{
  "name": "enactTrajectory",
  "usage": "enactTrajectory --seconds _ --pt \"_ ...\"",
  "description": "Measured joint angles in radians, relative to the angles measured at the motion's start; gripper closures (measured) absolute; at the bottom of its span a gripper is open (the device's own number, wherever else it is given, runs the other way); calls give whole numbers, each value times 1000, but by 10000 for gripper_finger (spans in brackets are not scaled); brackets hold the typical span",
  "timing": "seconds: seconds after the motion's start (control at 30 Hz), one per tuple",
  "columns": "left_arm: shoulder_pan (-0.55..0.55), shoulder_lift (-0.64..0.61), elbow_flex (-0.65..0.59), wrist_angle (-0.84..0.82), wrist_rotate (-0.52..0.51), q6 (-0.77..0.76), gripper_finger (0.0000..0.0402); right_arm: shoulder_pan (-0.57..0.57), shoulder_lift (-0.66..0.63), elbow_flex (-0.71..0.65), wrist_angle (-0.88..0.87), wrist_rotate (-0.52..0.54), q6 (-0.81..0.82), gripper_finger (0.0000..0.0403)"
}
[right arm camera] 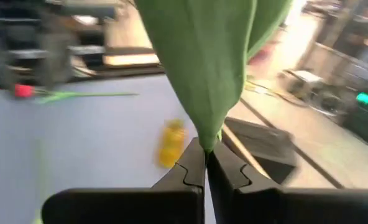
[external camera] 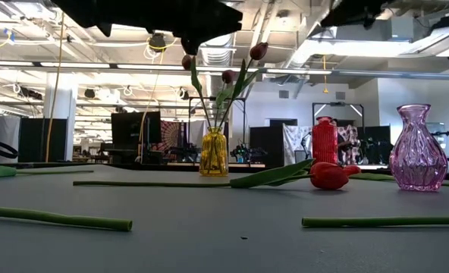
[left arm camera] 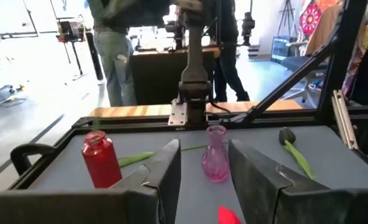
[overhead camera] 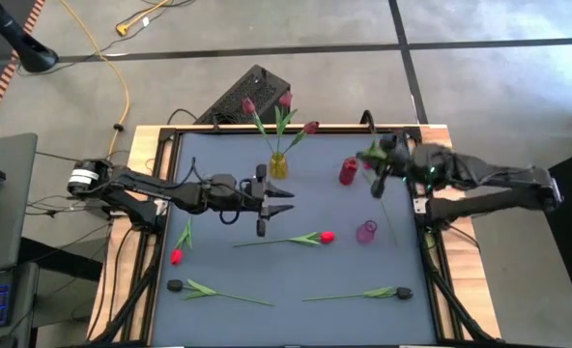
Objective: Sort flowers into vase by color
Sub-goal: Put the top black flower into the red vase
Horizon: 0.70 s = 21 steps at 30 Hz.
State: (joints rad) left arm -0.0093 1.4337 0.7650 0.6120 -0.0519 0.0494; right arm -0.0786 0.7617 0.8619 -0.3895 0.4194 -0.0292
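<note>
Meanwhile the right gripper (right arm camera: 205, 163) pinches a tulip (right arm camera: 212, 59) leaf, apparently above the red vase (overhead camera: 348, 172); left gripper (overhead camera: 278, 201) spread

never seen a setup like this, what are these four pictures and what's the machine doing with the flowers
It is a robot with two dark arms at a grey table, each ending in a two-finger gripper. One picture looks straight down, one looks level across the tabletop, and two come from cameras on the wrists.

The yellow vase holds three maroon tulips. A red vase and a pink vase stand empty. Two red tulips, two black ones and one whose bloom is hidden lie flat on the table.

The left gripper is open, holding nothing, beside the yellow vase. The right gripper is shut on a flower by its green leaf, near the red vase.
</note>
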Motion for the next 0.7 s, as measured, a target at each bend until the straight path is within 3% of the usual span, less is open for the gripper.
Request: enactTrajectory --seconds 0.13,0.4,0.57,0.7 --pt "0 0 0 3 -22 0 278 -142 -10 75 -144 -10 2 373" --pt "15 0 0 2 -50 10 278 -380 64 177 -268 -215 2 373" --pt "17 0 0 -19 -51 10 278 -467 105 177 -290 -336 -2 373" --pt "17 1 0 -39 -65 11 278 -488 132 177 -309 -349 -3 372"
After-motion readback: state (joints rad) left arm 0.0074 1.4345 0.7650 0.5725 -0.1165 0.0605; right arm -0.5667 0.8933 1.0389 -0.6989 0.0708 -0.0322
